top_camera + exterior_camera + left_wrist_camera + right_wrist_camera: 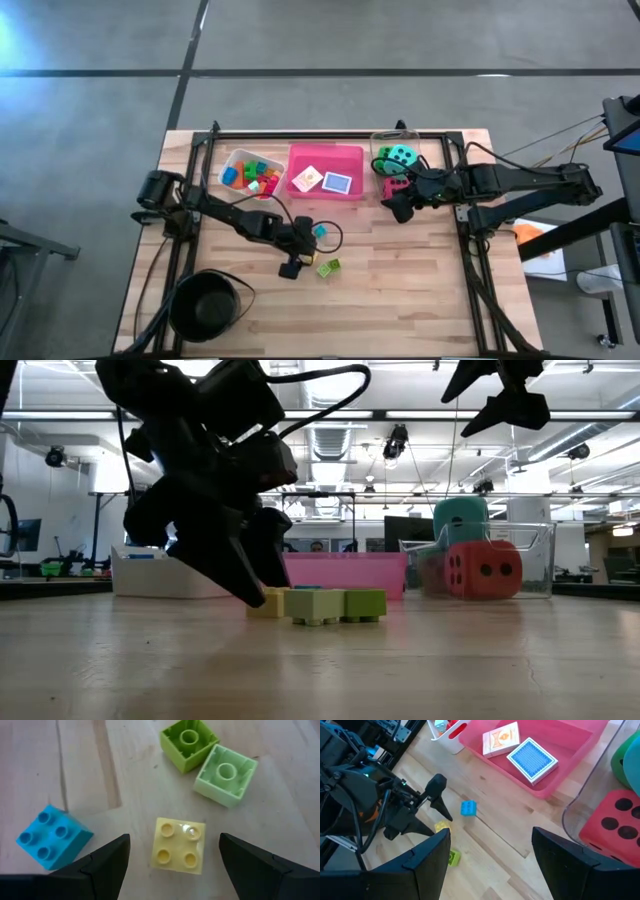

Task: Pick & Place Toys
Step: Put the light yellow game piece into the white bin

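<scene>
Left fingers (172, 865): spread apart, holding nothing, lowered close to the bench (400, 300).
Yellow block (179, 845): lies studs up on the bench, in the gap between the two left fingers, touching neither.
Blue block (52, 836): on the bench just outside one left finger, studs up, apart from the yellow block.
Green blocks (209, 756): two, one darker and one paler, hollow sides up, touching each other, just beyond the yellow block ahead of the left fingers.
Right fingers (490, 855): spread apart, holding nothing, raised above the bench beside the clear tray (380, 150).
Red die (615, 822): in the clear tray, just beside one right finger.
Teal die (460, 518): in the clear tray, beside the red die.
Cards (520, 750): two, one orange-backed and one blue-backed, lying in the pink tray (325, 153), well ahead of the right fingers.
White tray (240, 160): holds a heap of small coloured blocks (255, 177), beside the pink tray.
Black bowl (205, 305): on the bench, well apart from both sets of fingers.
</scene>
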`<action>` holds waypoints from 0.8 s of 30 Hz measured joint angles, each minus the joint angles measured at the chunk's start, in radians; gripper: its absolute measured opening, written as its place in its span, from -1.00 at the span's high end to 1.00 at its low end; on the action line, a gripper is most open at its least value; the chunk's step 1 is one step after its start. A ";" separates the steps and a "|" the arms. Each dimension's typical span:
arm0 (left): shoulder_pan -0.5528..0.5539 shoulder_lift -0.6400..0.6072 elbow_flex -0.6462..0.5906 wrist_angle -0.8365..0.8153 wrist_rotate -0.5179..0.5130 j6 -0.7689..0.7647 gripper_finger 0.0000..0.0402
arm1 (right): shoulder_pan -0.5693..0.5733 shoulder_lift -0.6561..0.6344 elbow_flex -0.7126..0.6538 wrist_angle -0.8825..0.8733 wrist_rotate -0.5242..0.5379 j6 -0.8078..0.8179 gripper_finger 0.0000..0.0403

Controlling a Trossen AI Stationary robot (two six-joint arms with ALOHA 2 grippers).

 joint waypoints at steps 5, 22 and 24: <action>-0.001 0.000 0.000 0.000 0.022 -0.001 -0.29 | 0.000 0.000 0.000 0.000 0.000 -0.006 -0.35; -0.001 0.004 0.002 0.003 0.007 -0.030 0.35 | 0.000 0.000 0.000 0.009 -0.001 -0.015 -0.35; -0.001 0.004 0.002 0.003 0.007 -0.037 0.35 | 0.000 0.000 0.000 0.013 -0.001 -0.015 -0.35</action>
